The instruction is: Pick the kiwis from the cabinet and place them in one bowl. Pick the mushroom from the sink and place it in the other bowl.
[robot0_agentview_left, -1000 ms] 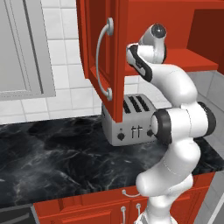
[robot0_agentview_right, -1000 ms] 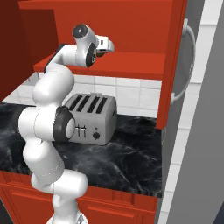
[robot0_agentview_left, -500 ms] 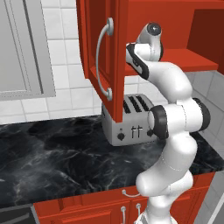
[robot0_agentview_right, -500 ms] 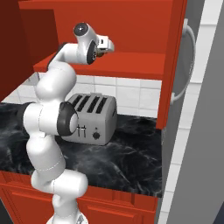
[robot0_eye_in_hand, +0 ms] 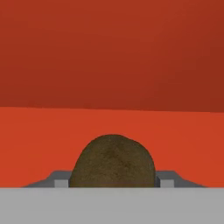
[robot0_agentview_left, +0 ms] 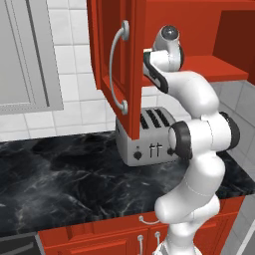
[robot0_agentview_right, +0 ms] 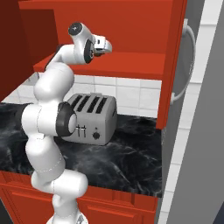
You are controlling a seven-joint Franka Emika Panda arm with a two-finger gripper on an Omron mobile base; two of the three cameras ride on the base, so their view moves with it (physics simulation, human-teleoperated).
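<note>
My black marble table carries a silver toaster; a kiwi sits on the red cabinet's shelf.

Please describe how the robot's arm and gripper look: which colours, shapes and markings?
The arm is glossy white, built of thick rounded tube segments, with dark grey bands and round caps at the joints. No cables or markings are visible. The gripper has a white body; its small finger tips look grey.

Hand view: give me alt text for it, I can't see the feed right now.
A brown kiwi sits close in front of the camera on the red floor of the cabinet, between the gripper fingertips that flank it on either side. Behind it rises the darker red back wall of the cabinet.
</note>
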